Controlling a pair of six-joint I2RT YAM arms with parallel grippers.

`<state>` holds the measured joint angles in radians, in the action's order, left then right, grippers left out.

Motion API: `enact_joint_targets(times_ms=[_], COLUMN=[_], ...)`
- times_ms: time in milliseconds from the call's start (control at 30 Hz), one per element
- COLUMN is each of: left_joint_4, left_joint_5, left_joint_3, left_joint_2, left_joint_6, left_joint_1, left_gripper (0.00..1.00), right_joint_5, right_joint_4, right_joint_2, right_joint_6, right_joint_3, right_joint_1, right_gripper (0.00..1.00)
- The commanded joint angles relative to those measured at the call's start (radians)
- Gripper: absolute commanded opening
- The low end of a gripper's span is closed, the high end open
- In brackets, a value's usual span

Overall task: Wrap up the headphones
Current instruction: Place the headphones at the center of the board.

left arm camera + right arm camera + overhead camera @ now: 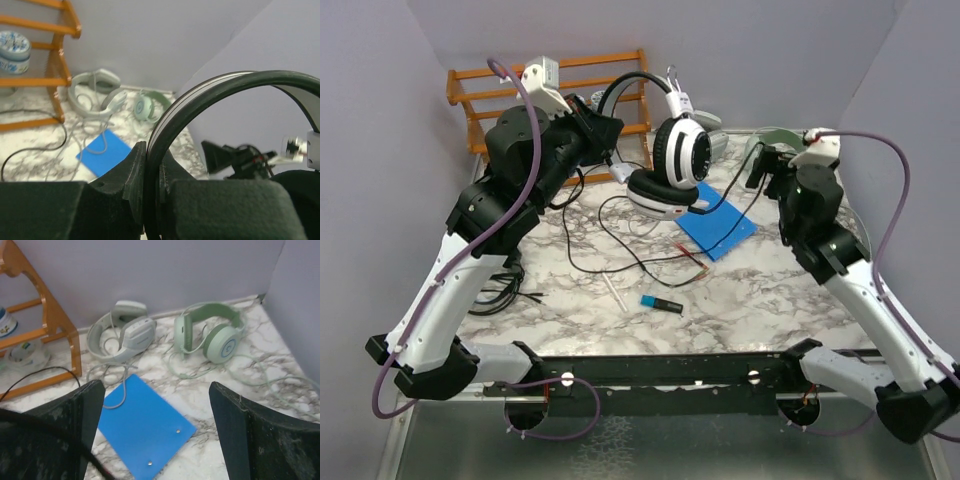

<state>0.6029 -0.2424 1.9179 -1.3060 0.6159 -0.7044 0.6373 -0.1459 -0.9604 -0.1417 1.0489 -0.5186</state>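
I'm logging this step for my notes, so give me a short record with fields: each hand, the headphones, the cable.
Left hand: shut on the headband of the white-and-black over-ear headphones
Right hand: open, holding nothing, by the flat blue rectangular sheet
Cable: thin black cord hangs over a finger of the right hand, the rest loose on the marble table
Back wall: pale grey-white headphones and pale green headphones, side by side

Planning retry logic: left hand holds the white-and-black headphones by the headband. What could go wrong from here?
1. Left hand grips the white-and-black headphones only by the thin headband; they may swing or slip out.
2. The loose black cable loops across the table near the blue pad and may snag or drag it.
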Motion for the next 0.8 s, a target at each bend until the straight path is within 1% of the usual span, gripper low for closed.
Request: enact_joint_targets(times_ms=[0, 100, 200, 300, 400, 467, 633, 767], left_joint_4=[-0.027, -0.007, 0.011, 0.015, 0.008, -0.017, -0.035, -0.045], left_joint_5=[-0.052, -0.059, -0.084, -0.106, -0.147, -0.171, -0.218, -0.223], left_joint_3=[-0.14, -0.258, -0.408, -0.584, -0.754, -0.846, -1.004, -1.105], left_joint_2=[0.097, 0.133, 0.172, 0.206, 0.24, 0.258, 0.26, 0.228], left_joint_6=[0.112, 0.18, 0.268, 0.373, 0.507, 0.57, 0.749, 0.956], left_joint_1=[-0.002, -0.003, -0.003, -0.001, -0.001, -0.001, 0.005, 0.006], left_gripper=[0.0, 0.0, 0.0, 0.0, 0.0, 0.0, 0.0, 0.0], right_joint_5=[-0.329, -0.327, -0.33, -0.408, -0.476, -0.51, -0.596, -0.623], right_joint_4=[-0.174, -0.147, -0.153, -0.162, -0.137, -0.126, -0.164, -0.19], right_joint_2=[-0.118, -0.123, -0.12, -0.093, -0.041, -0.006, 0.048, 0.091], right_joint_6=[-0.148, -0.187, -0.183, -0.193, -0.222, -0.233, -0.24, -0.262], right_joint_3=[0.072, 0.041, 0.011, -0.054, -0.169, -0.236, -0.318, -0.352], right_joint_1=[0.094, 0.102, 0.104, 0.104, 0.104, 0.104, 0.104, 0.104], right_gripper=[0.95, 0.95, 0.95, 0.92, 0.89, 0.88, 0.86, 0.86])
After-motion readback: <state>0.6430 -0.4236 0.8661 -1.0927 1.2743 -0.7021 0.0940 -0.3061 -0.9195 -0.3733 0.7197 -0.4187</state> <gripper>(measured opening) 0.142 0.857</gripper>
